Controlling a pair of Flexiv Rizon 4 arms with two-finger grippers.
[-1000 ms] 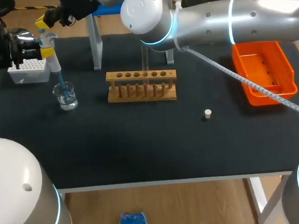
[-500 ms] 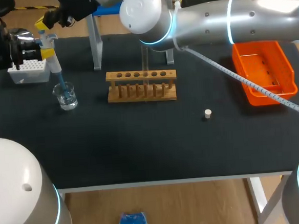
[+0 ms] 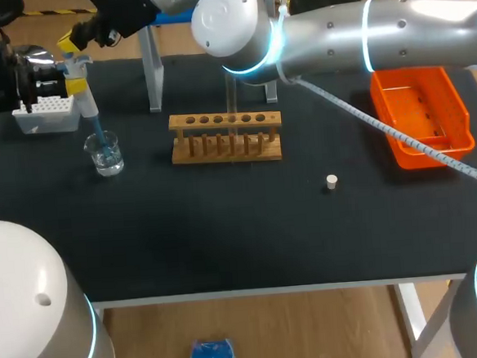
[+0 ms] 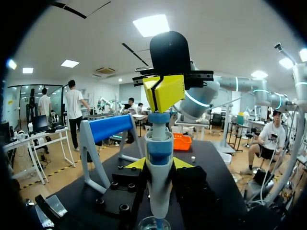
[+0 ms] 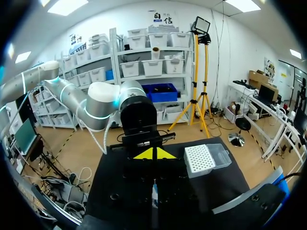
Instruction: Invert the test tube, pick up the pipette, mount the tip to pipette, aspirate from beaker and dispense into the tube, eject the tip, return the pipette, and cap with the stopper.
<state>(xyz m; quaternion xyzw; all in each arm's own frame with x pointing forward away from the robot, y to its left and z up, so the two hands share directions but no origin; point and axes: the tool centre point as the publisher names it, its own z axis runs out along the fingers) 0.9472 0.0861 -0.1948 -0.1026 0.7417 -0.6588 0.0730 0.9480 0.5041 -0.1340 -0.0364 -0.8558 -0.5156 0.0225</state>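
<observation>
The white pipette (image 3: 81, 96) stands upright over the glass beaker (image 3: 104, 152), its blue tip dipped inside. My left gripper (image 3: 68, 79) is shut on the pipette's body; in the left wrist view the pipette (image 4: 158, 191) rises between its fingers (image 4: 136, 164). My right arm reaches across from the right, and its shut gripper (image 3: 69, 42) rests against the pipette's top, seen also in the left wrist view as the right gripper (image 4: 165, 91). A clear test tube (image 3: 231, 93) stands in the wooden rack (image 3: 226, 136). The small stopper (image 3: 331, 181) lies right of the rack.
A white tip box (image 3: 47, 113) sits behind the beaker at the far left. The pipette stand (image 3: 153, 70) with a blue bar is at the back. An orange bin (image 3: 421, 117) lies at the right edge.
My right gripper has shifted slightly at the pipette's top. The pipette, the beaker and my left gripper have kept their places.
</observation>
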